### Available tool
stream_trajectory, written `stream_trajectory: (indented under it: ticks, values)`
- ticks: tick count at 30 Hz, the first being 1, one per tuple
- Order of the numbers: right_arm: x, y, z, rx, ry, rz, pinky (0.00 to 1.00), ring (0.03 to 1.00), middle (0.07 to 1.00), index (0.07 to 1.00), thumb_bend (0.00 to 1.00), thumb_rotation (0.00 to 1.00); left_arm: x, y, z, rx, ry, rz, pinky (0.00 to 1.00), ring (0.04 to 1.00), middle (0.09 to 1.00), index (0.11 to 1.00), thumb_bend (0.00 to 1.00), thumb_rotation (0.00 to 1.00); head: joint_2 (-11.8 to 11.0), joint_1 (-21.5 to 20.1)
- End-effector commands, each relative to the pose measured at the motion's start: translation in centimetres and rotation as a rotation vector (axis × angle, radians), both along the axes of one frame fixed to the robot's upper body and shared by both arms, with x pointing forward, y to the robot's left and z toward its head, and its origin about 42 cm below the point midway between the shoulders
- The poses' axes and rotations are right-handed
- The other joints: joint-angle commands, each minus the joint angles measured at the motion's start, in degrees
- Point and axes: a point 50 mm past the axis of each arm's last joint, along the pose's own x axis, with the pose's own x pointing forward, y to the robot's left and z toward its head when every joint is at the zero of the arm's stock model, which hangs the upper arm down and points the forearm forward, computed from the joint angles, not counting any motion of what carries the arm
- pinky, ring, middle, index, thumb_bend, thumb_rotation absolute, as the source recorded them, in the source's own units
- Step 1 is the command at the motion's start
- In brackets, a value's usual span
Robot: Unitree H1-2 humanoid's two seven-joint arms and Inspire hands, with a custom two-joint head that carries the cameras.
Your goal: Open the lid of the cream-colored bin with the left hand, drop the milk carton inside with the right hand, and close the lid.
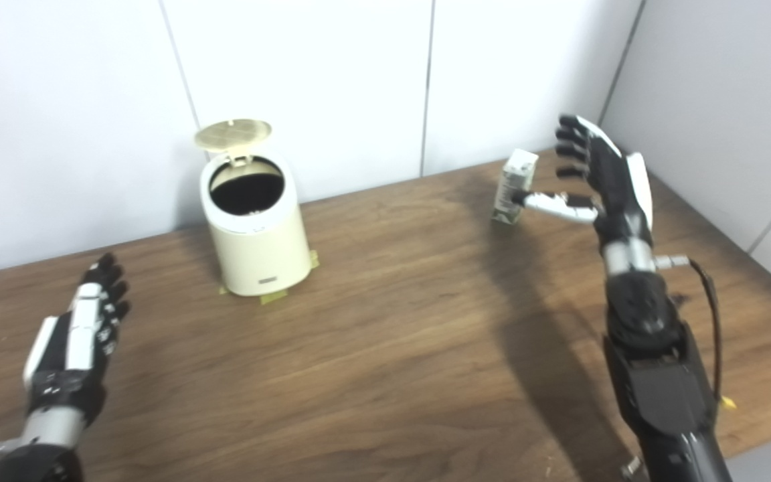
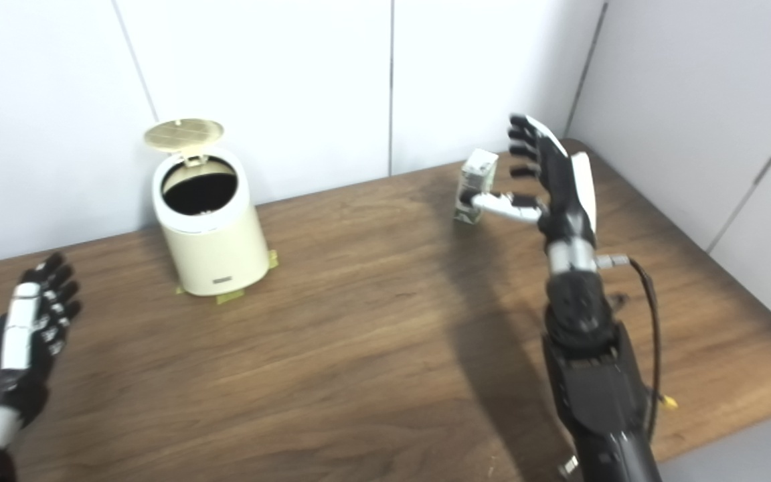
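Cream bin [image 1: 256, 231] lid [image 1: 233, 134] up | milk carton [image 1: 514, 185] near back edge, right hand [image 1: 600, 184] spread beside it | left hand [image 1: 91, 321] empty, fingers apart, wide bare wood table [image 1: 392, 335] between

Your right hand [image 1: 603, 181] is raised at far right, fingers spread, thumb extended leftward; your left hand [image 1: 88, 321] is held above the table, near left, empty.
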Motion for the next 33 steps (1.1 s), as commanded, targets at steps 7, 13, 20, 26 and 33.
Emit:
stream_trajectory:
  ticks: [7, 13, 20, 26, 33]
  values:
    - [4.1, -1.6, 4.2, -0.165, 0.032, -0.011, 0.56, 0.806, 0.866, 0.835, 0.96, 0.15, 1.2, 0.4, 2.3, 0.013, -0.082, -0.035, 1.0, 1.0, 1.0, 1.0, 0.42, 1.0, 0.12, 0.32]
    - [6.9, -1.8, 5.1, -0.194, 0.126, -0.011, 0.76, 0.838, 0.849, 0.838, 0.96, 0.18, 1.2, 0.6, 2.9, 0.034, -0.078, -0.034, 1.0, 1.0, 1.0, 1.0, 0.41, 1.0, 0.27, 0.0]
    - [9.4, -2.0, 5.2, -0.207, 0.195, -0.014, 0.76, 0.833, 0.844, 0.847, 0.96, 0.17, 1.3, 0.8, 3.6, 0.054, -0.08, -0.044, 1.0, 1.0, 1.0, 1.0, 0.41, 1.0, 0.17, -0.14]
    - [10.8, -2.2, 4.3, -0.183, 0.229, -0.019, 0.74, 0.828, 0.83, 0.809, 0.97, 0.13, 1.3, 0.8, 3.7, 0.054, -0.084, -0.053, 1.0, 1.0, 1.0, 1.0, 0.4, 1.0, 0.24, -0.05]
    - [11.4, -2.9, 3.0, -0.196, 0.25, -0.029, 0.72, 0.819, 0.831, 0.815, 0.96, 0.1, 1.0, 0.6, 4.0, 0.057, -0.073, -0.052, 1.0, 1.0, 1.0, 1.0, 0.4, 1.0, 0.21, -0.19]
